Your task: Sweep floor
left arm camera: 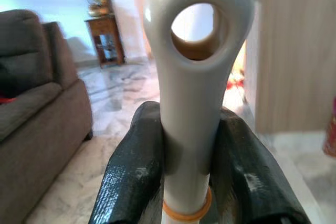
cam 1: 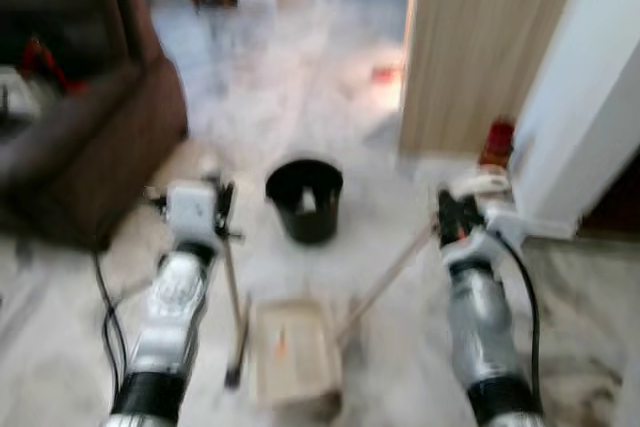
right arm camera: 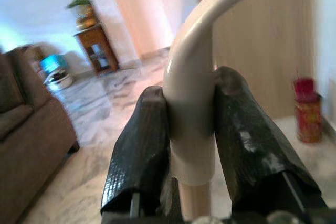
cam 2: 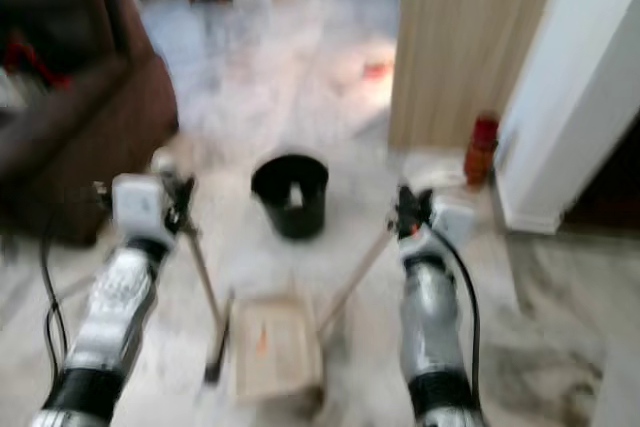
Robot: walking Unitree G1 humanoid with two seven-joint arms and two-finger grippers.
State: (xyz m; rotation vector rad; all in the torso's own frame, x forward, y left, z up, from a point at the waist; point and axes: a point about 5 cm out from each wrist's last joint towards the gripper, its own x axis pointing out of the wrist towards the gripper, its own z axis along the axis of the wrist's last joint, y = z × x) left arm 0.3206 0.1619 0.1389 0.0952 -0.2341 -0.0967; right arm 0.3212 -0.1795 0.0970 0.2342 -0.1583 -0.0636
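Note:
My left gripper (cam 1: 222, 209) is shut on the top of a pale broom handle (left arm camera: 191, 66), which has a hanging hole at its end. The broom stick (cam 1: 233, 297) slants down to the floor beside a cream dustpan (cam 1: 292, 355). The dustpan lies flat on the marble floor between my arms, with a small orange scrap in it. My right gripper (cam 1: 450, 219) is shut on the curved cream dustpan handle (right arm camera: 191, 82), whose long stick (cam 1: 385, 282) runs down to the pan. A black bucket (cam 1: 305, 199) stands just beyond the pan.
A brown sofa (cam 1: 80, 117) stands at the left. A wooden panel (cam 1: 485, 37) and a white wall (cam 1: 590, 97) rise at the right, with a red can (cam 1: 497, 142) at their foot. Open marble floor (cam 1: 290, 57) stretches ahead to a wooden side table (left arm camera: 105, 38).

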